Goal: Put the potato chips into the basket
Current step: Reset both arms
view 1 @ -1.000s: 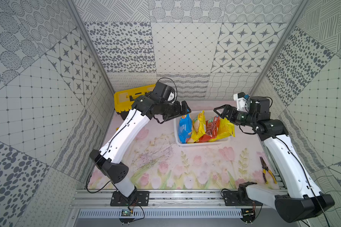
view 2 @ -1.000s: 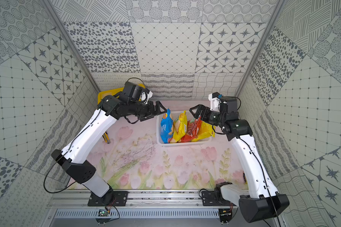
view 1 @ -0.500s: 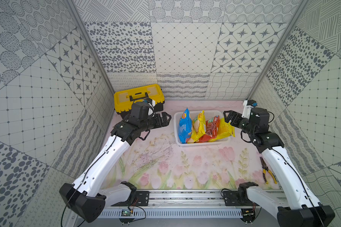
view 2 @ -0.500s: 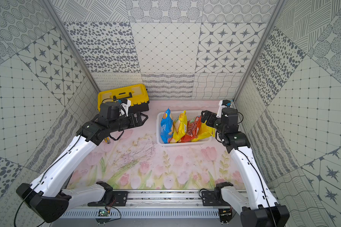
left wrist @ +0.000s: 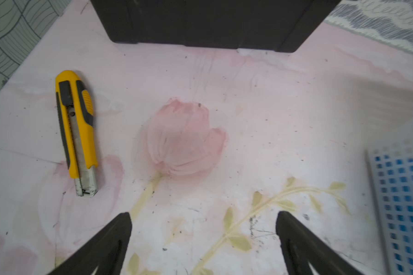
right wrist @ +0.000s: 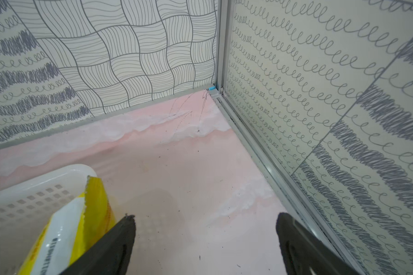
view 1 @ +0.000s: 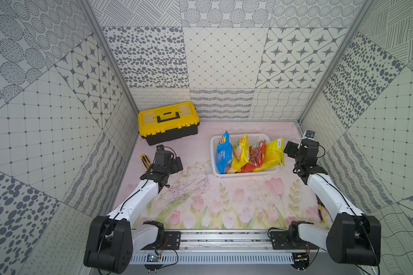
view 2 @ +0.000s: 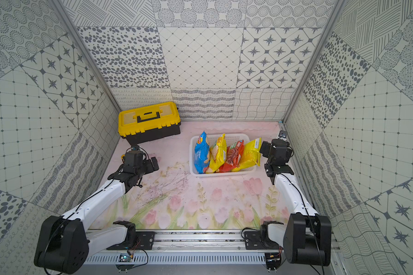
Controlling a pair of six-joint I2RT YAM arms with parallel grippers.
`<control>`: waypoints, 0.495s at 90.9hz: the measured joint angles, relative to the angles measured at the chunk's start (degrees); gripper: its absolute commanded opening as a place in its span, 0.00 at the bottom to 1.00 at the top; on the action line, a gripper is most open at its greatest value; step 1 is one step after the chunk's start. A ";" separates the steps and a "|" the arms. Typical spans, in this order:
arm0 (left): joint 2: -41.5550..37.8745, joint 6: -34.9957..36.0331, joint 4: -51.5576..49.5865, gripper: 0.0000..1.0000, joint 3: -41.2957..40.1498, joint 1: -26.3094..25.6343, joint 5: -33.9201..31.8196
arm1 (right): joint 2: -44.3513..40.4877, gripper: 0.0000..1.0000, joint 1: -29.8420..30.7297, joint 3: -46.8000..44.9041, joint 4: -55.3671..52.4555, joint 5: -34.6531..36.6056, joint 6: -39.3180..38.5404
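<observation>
The white mesh basket (view 1: 246, 173) (view 2: 221, 175) stands on the mat right of centre. Several potato chip bags stand upright in it side by side: a blue one (view 1: 223, 152) (view 2: 200, 152), a yellow one (view 1: 240, 152), a red one (view 1: 256, 154) and another yellow one (view 1: 272, 152) leaning over the right rim. My left gripper (view 1: 178, 164) (left wrist: 204, 221) hangs open and empty over the mat, left of the basket (left wrist: 401, 202). Just right of the basket (right wrist: 34, 188), my right gripper (view 1: 289, 148) (right wrist: 205, 223) is open and empty beside the yellow bag (right wrist: 81, 219).
A yellow-and-black toolbox (view 1: 168, 121) stands shut at the back left. A yellow utility knife (view 1: 145, 160) (left wrist: 78, 133) lies by the left wall next to my left wrist. Pliers (view 1: 320, 212) lie near the right wall at the front. The right wall is close to my right gripper.
Both arms have drawn back from over the basket and come down lower, the left arm to the left and the right arm to the right. The toolbox now shows in full.
</observation>
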 measured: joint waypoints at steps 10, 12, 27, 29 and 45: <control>2.93 1.95 6.75 1.00 -3.54 2.14 -1.44 | 2.45 0.97 0.11 -2.75 4.11 -0.70 0.26; 3.69 2.36 8.35 1.00 -4.04 2.64 -1.46 | 2.69 0.97 0.24 -3.48 5.01 -0.85 0.48; 10.21 4.79 19.82 1.00 -7.54 4.55 -0.76 | 3.34 0.97 1.64 -11.56 15.32 -1.53 2.25; 10.91 5.01 21.40 1.00 -8.15 4.66 -0.57 | 3.69 0.97 1.86 -12.79 17.25 -1.68 2.25; 16.46 7.61 36.33 1.00 -14.34 4.74 0.83 | 8.59 0.97 2.95 -20.50 35.78 -1.70 2.62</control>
